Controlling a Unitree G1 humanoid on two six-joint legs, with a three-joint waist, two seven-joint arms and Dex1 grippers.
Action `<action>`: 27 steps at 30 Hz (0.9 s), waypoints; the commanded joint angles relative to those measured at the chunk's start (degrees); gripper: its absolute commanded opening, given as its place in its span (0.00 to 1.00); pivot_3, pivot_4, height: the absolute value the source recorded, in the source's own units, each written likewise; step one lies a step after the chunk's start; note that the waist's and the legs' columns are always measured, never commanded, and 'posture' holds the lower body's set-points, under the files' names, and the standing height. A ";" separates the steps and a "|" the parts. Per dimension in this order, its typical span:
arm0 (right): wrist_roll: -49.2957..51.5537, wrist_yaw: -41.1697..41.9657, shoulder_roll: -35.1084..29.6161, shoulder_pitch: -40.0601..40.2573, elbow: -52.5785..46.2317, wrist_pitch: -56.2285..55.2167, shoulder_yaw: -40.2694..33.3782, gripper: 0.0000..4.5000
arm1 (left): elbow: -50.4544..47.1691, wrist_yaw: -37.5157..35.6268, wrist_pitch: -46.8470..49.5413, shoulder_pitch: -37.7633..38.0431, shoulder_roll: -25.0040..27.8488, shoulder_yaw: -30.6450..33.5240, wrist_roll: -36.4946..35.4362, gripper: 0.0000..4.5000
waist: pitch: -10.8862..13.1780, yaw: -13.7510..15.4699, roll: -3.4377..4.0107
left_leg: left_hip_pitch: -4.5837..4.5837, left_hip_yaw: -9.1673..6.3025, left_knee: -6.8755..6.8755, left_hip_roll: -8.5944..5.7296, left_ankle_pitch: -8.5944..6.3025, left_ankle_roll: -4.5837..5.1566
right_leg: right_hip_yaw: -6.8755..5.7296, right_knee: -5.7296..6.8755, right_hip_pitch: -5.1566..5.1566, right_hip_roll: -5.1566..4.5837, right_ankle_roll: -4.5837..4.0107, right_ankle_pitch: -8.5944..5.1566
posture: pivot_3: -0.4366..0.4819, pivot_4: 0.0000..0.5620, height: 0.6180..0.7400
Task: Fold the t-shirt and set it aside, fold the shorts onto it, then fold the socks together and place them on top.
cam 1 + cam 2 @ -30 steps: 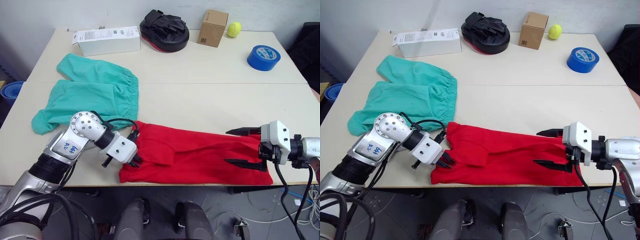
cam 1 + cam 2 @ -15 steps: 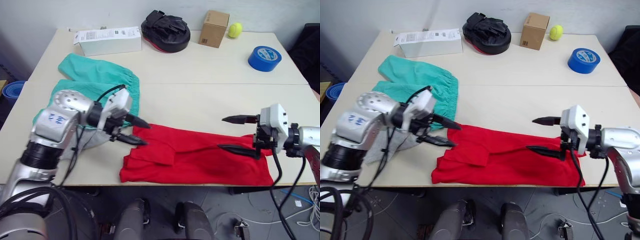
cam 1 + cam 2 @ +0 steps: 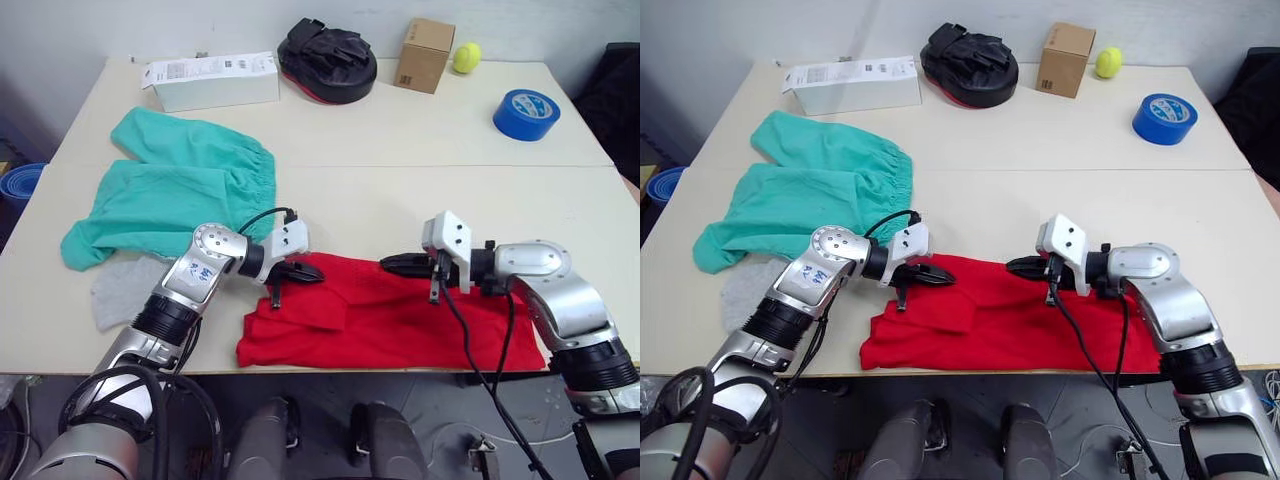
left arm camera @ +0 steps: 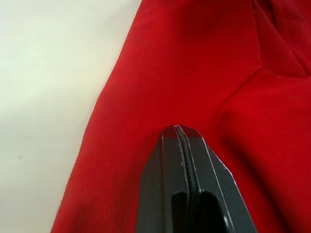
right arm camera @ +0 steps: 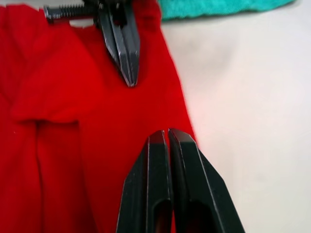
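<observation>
The red t-shirt [image 3: 400, 320] lies as a long folded strip along the table's near edge. My left gripper [image 3: 315, 273] is shut, its tips low over the shirt's far left edge with no cloth between them [image 4: 179, 128]. The right gripper [image 3: 385, 264] is also shut and points at the left one across a small gap over the same edge. The right wrist view has both sets of tips, my own [image 5: 165, 133] and the left gripper [image 5: 129, 80]. The teal shorts [image 3: 170, 190] lie spread out at the left. Light grey socks [image 3: 125, 290] lie just in front of them, partly behind my left arm.
Along the far edge of the table [image 3: 400, 190] stand a white box [image 3: 210, 80], a black padded mitt [image 3: 325, 55], a cardboard box [image 3: 425, 55] and a tennis ball [image 3: 465, 57]. A blue tape roll [image 3: 526, 113] sits at the far right.
Both grippers have shut and swung inward from the shirt's two ends. They now point at each other across a gap over its far edge.
</observation>
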 commanded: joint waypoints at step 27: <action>0.51 0.74 -16.86 22.69 0.28 0.80 -22.21 0.00 | 4.50 1.07 -1.92 -0.03 -1.21 -0.62 4.41 0.00 | -0.16 1.31 -0.06 | 0.24 -0.04 -0.20 0.00 -0.05 0.02 | -0.04 -0.46 0.39 -0.03 -0.02 0.02 | 0.48 0.27 1.00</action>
